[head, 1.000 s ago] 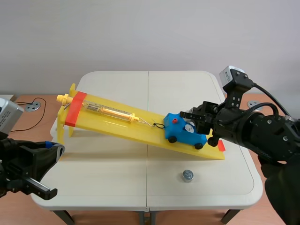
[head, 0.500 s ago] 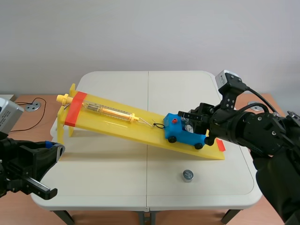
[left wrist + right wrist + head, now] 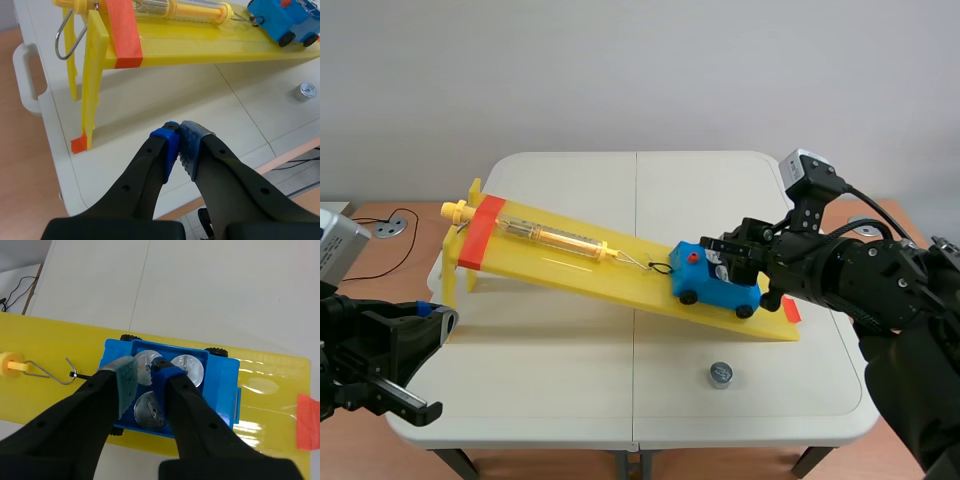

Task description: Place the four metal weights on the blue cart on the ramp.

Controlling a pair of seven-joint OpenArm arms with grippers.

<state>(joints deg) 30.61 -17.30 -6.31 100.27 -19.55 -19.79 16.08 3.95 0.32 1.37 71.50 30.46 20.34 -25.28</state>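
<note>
The blue cart [image 3: 714, 286] stands low on the yellow ramp [image 3: 570, 265], hooked to a yellow spring scale [image 3: 552, 238]. My right gripper [image 3: 728, 262] hangs right over the cart. In the right wrist view the cart [image 3: 222, 390] holds three metal weights: one [image 3: 146, 364] sits between the pads of my right gripper [image 3: 144, 382], which is opening, and two others [image 3: 188, 369] [image 3: 149, 412] lie beside it. A fourth weight [image 3: 721, 374] lies on the table in front of the ramp. My left gripper [image 3: 178, 136] is shut on nothing, low beside the ramp's raised end.
The ramp's tall legs [image 3: 92, 75] with orange tape stand ahead of the left gripper. The loose weight [image 3: 304, 91] and the cart [image 3: 280, 20] lie far across from it. The white table [image 3: 570, 370] has a centre seam.
My right gripper has shifted slightly left and down over the cart. The left arm and the loose weight have not moved.
</note>
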